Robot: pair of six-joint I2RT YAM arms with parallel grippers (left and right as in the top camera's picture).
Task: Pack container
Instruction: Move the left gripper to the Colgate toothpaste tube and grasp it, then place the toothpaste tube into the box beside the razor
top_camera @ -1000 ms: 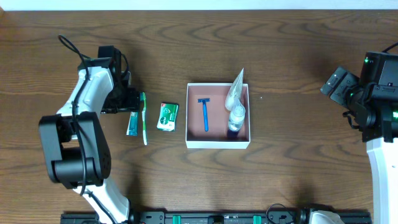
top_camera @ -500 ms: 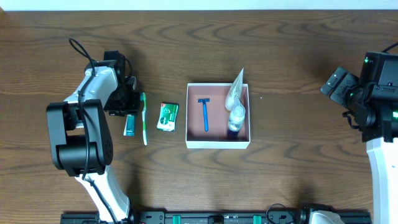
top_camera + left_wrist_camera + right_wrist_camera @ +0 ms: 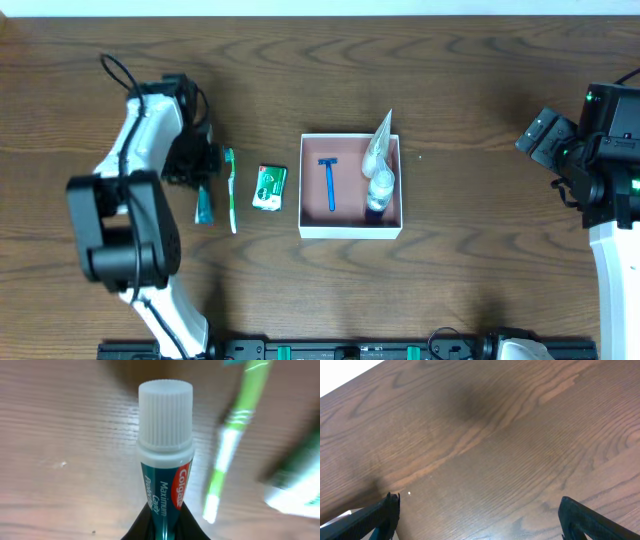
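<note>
Left end effector [image 3: 164, 520] clenched on toothpaste tube [image 3: 165, 450] at overhead frame left, beside toothbrush [image 3: 231, 190]; right end effector [image 3: 480, 515] spread wide above worktop [image 3: 495, 435]; container [image 3: 350, 231] mid-frame, holding razor [image 3: 329, 185] and bottle [image 3: 379, 188].

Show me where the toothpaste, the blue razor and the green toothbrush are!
toothpaste [image 3: 165, 415], left wrist view, on its white ribbed cap.
blue razor [image 3: 330, 190], overhead view, on the middle of its handle.
green toothbrush [image 3: 232, 200], overhead view, on its handle.

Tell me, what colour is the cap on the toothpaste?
White, with ridges. The left wrist view shows the cap on the toothpaste best.
</note>
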